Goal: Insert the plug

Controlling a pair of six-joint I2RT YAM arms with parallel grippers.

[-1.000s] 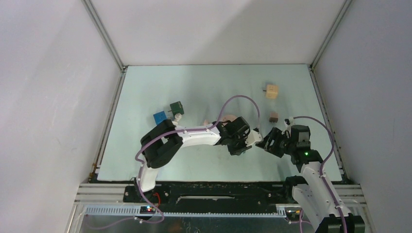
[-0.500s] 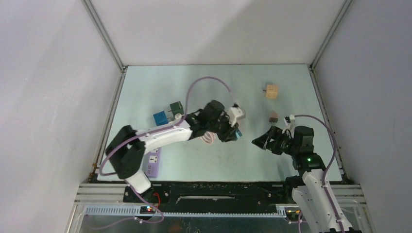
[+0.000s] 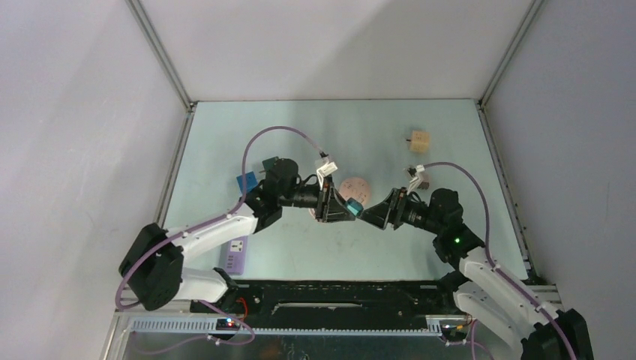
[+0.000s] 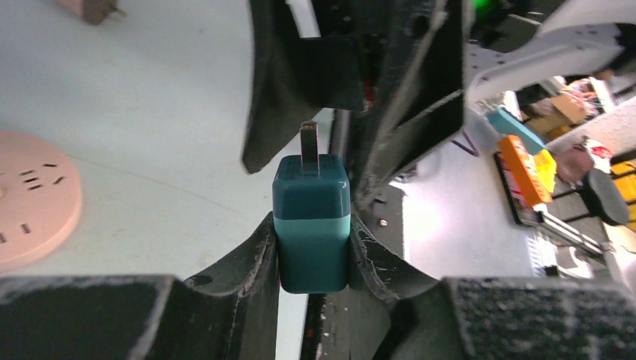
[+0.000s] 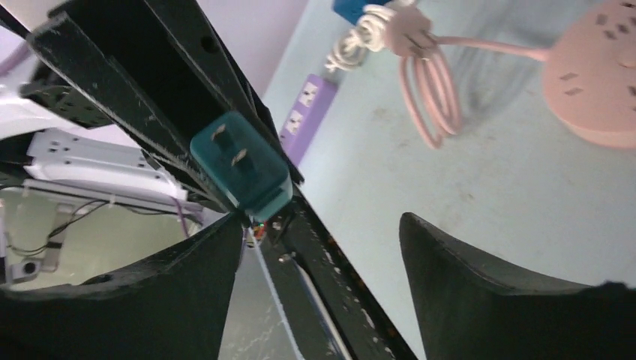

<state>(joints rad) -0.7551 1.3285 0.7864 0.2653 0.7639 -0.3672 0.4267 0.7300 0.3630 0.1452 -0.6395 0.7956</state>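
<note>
My left gripper [image 3: 346, 208] is shut on a teal plug [image 3: 354, 205] and holds it above the table, pointing right. In the left wrist view the plug [image 4: 311, 221] sits between my fingers [image 4: 255, 255] with its metal prongs [image 4: 308, 139] pointing away. My right gripper [image 3: 373, 216] is open and faces the plug's prong end, very close. In the right wrist view the plug [image 5: 240, 169] shows two prongs just beyond my open fingers [image 5: 510, 300]. A round pink socket [image 3: 354, 185] lies on the table just behind.
A purple power strip [image 3: 236, 253] lies at the front left. A blue cube [image 3: 245, 182] and a green cube [image 3: 270, 161] sit behind the left arm. A wooden cube [image 3: 421, 139] and a small brown plug [image 3: 422, 180] are at the back right. A pink cable coil [image 5: 427, 90] lies beside the socket.
My left arm has swung round and now points right, with the teal plug in its grip. My right gripper has moved left and now faces the plug closely.
</note>
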